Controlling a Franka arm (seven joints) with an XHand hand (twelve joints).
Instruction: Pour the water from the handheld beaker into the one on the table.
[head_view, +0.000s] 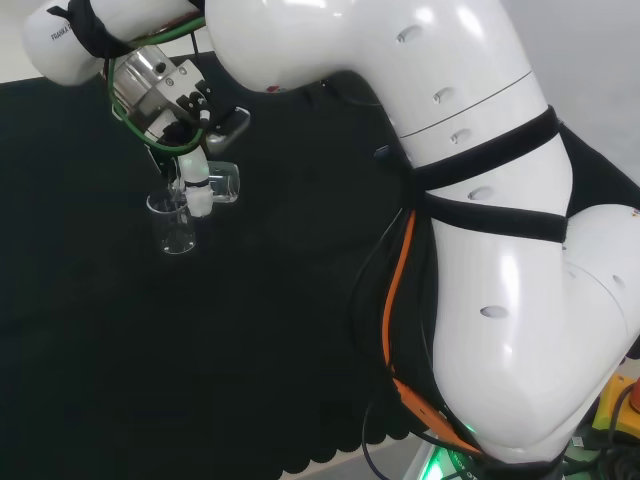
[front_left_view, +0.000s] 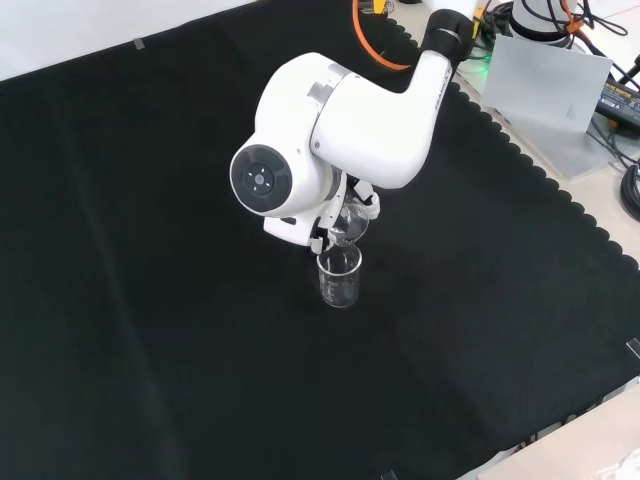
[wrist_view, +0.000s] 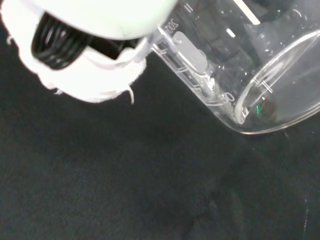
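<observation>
- Black cloth (front_left_view: 150, 300) all round, scalloped edge, cables beyond
- Hand (head_view: 195, 185), fingers wrapped round the tilted beaker (head_view: 222, 183), just over the standing beaker (front_left_view: 339, 277)
- Wrist view catches printed gradations on the glass

graduation marks and numeral 200 on the held beaker (wrist_view: 235, 65)
</observation>
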